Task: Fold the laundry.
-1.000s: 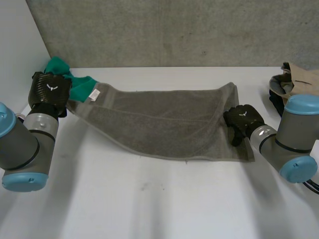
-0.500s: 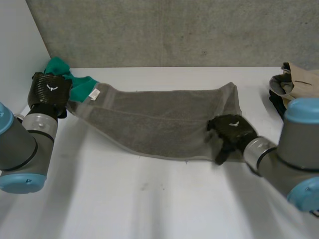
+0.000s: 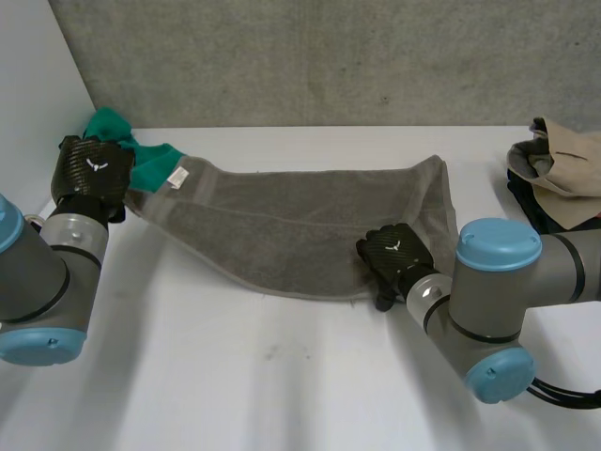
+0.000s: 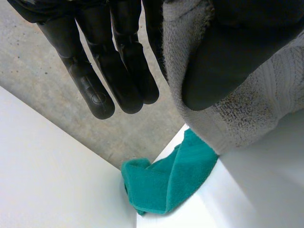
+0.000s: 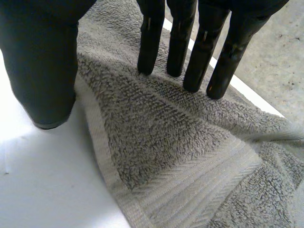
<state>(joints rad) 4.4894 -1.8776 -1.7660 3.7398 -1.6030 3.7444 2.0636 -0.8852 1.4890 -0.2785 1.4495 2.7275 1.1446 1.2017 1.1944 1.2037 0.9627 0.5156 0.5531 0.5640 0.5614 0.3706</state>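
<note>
Far left, left hand (image 3: 92,169) pinches the grey towel (image 3: 282,225), anchoring it I guess. Right hand (image 3: 394,254) rests open on its near edge

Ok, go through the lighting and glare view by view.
Head view: soft, even light, no glare on the grey towel. Right wrist view: the white table glares beside the right hand. Left wrist view: the left hand reads dark against the paler wall.

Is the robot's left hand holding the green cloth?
No, the left hand pinches the grey towel between thumb and fingers; the green cloth lies unheld beyond it.
</note>
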